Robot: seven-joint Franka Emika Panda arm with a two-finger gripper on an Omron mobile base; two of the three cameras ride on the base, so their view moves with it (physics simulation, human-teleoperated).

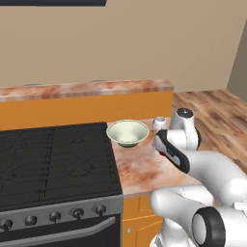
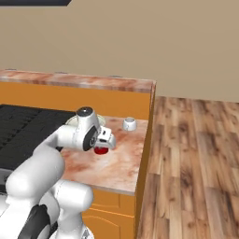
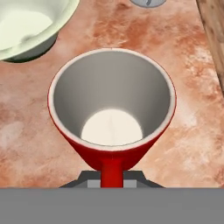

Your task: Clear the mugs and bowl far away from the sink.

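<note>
Hand view looks straight down into the small red cylindrical mug point(image 3: 111, 113), white inside, with its red handle at 6 o'clock running down between the claw point(image 3: 112, 180) tips. The claw is nearly closed, pinching that thin handle, and the mug hangs just above the mottled reddish stone surface point(image 3: 183, 131). The wide, shallow cream-white bowl point(image 3: 26, 26) sits at 10 o'clock of the mug, near but apart from it.

The likely risk is the grip: a narrow handle held by two small tips could let the mug swing or slip on a quick move, dropping it onto the surface. A low sideways carry toward 10 o'clock could knock the bowl, and one toward 12 o'clock could hit the small pale round object point(image 2: 129, 124), cut off by the frame's top edge in the hand view.

In the right base view the mug point(image 2: 100, 150) is just a red sliver under the wrist, and the bowl is masked by the arm. In the left base view the bowl point(image 1: 128, 133) stands beside the black stove point(image 1: 53, 159), and the arm covers the mug. The small pale object is a white cup.
</note>
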